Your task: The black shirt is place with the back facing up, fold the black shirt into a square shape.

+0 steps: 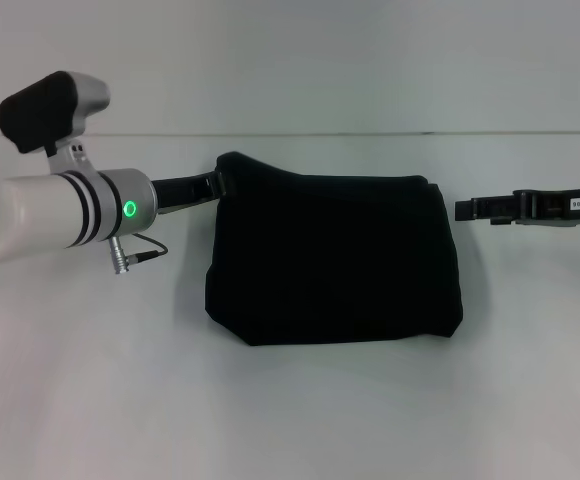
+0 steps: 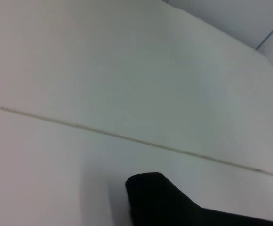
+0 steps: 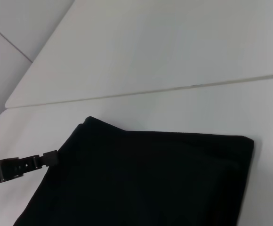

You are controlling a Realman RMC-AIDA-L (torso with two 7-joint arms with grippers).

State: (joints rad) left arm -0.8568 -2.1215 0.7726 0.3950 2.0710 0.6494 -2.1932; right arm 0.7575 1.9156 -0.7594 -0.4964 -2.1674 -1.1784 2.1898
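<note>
The black shirt (image 1: 335,260) lies folded into a rough square at the middle of the white table. My left gripper (image 1: 215,186) is at the shirt's far left corner and is shut on the fabric there, which stands up in a small peak. That peak also shows in the left wrist view as a dark tip of shirt (image 2: 164,202). The right wrist view looks across the shirt (image 3: 146,179) to the left gripper (image 3: 52,157) at its edge. My right gripper (image 1: 462,209) hovers just off the shirt's far right corner, apart from the fabric.
The white table (image 1: 300,410) runs around the shirt on all sides. A thin seam (image 1: 370,133) runs across it beyond the shirt. A grey cable (image 1: 140,255) hangs under the left wrist.
</note>
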